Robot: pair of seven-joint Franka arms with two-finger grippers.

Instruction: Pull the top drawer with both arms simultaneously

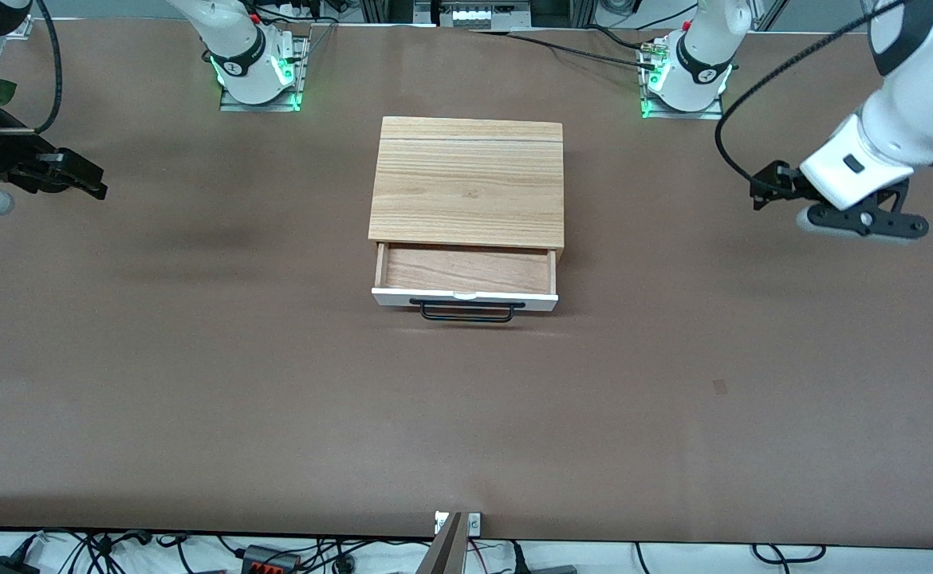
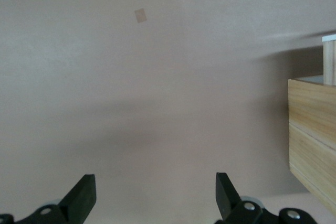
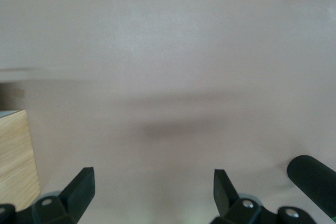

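Observation:
The top drawer (image 1: 464, 299) stands partly pulled out of the light-wood cabinet (image 1: 466, 179) at the table's middle. Its white front and black bar handle (image 1: 466, 312) face the front camera, and its wood inside shows empty. My left gripper (image 1: 760, 191) is open and empty, up over bare table toward the left arm's end. In the left wrist view (image 2: 156, 182) the cabinet's side (image 2: 310, 140) shows at the edge. My right gripper (image 1: 93, 182) is open and empty, over bare table toward the right arm's end. In the right wrist view (image 3: 154, 179) a cabinet corner (image 3: 16, 156) shows.
The brown table mat (image 1: 275, 399) spreads wide on all sides of the cabinet. A small tan mark (image 1: 719, 387) lies on it, also in the left wrist view (image 2: 140, 15). The arm bases (image 1: 255, 72) stand along the table's edge farthest from the front camera.

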